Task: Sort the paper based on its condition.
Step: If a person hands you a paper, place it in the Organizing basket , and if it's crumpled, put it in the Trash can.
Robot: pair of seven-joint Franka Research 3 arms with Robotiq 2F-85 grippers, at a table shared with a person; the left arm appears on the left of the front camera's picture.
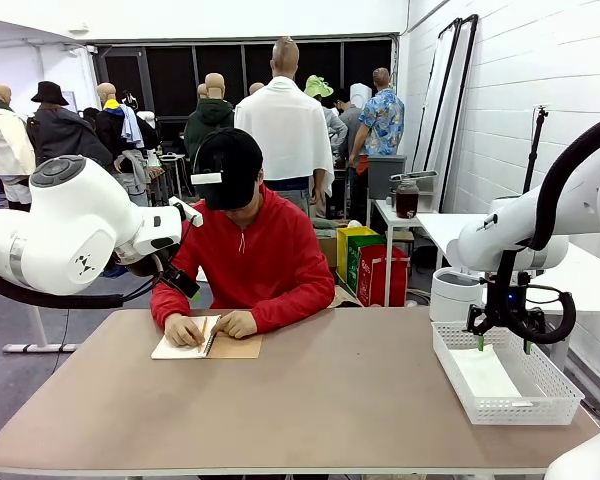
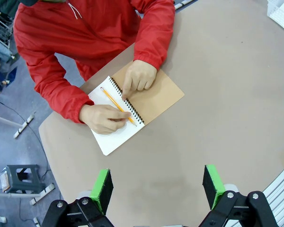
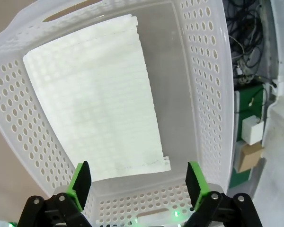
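Note:
A white sheet of paper (image 3: 97, 99) lies flat on the floor of the white mesh basket (image 3: 206, 90), with one torn, perforated edge. The same paper (image 1: 485, 372) shows in the basket (image 1: 555, 385) at the table's right end. My right gripper (image 1: 501, 345) hangs open just above the basket, nothing between its green pads (image 3: 80, 182). My left gripper (image 2: 156, 189) is open too, held high over the table's left part, looking down at the person's notebook (image 2: 128, 111).
The person in a red top sits at the far side, one hand (image 2: 104, 118) resting on a yellow pencil (image 2: 117, 105) in a spiral notebook (image 1: 205, 345), the other hand (image 2: 139, 78) pressing it down. A white bucket (image 1: 455, 292) stands behind the basket.

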